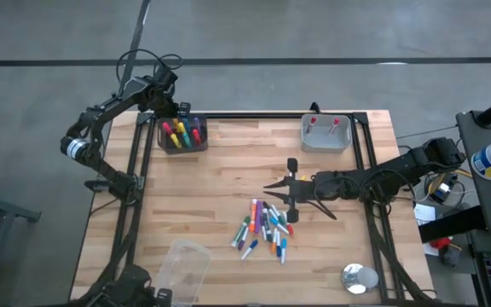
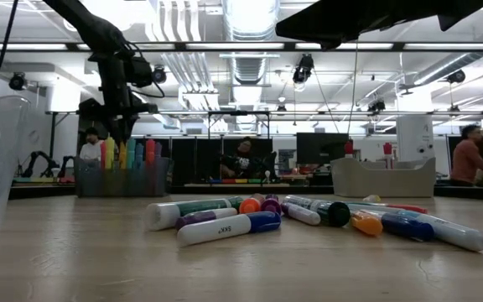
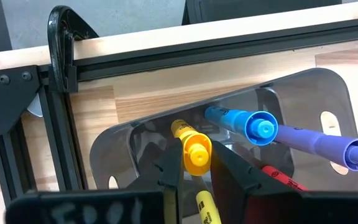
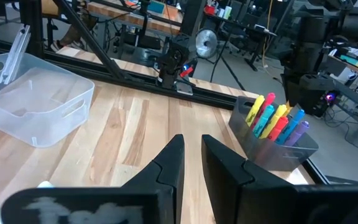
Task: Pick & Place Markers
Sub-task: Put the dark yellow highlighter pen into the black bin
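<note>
A dark bin (image 1: 181,136) at the table's far left holds several upright markers. My left gripper (image 1: 176,119) stands over it, shut on a yellow marker (image 3: 196,152). A blue marker (image 3: 257,127) and a purple one (image 3: 353,155) lean in the bin beside it. A pile of loose markers (image 1: 262,226) lies flat on the wood at the table's middle. My right gripper (image 1: 268,186) hovers just beyond the pile's far side, pointing toward the table's left. Its fingers (image 4: 173,155) are a narrow gap apart with nothing between them. My left gripper pinches the yellow marker's upper cap end (image 3: 197,163) between its two fingers. The fingers come steeply from above. The marker stands tilted in the dark bin (image 3: 291,93), its lower part down inside.
A pale bin (image 1: 326,136) with two red-tipped markers stands at the far right. A clear plastic tub (image 1: 186,264) sits near the front left, and a round silver object (image 1: 359,277) near the front right. Black frame rails (image 1: 143,170) edge the table.
</note>
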Available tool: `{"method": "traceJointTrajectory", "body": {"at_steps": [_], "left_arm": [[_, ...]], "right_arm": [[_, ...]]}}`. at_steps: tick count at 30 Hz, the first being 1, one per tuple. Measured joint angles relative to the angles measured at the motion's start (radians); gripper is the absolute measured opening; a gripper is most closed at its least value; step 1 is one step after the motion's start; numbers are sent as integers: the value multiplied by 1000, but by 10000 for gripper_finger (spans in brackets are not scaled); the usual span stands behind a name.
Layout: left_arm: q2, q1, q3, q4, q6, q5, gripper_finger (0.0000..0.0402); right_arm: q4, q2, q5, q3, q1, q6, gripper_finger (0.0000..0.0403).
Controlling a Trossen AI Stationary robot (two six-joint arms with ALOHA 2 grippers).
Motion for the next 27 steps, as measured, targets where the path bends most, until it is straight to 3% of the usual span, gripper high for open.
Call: {"method": "traceJointTrajectory", "body": {"at_steps": [27], "left_arm": [[-1, 7, -34, 46, -2, 0, 55]], "right_arm": [[0, 0, 0, 0, 2, 0, 52]]}}
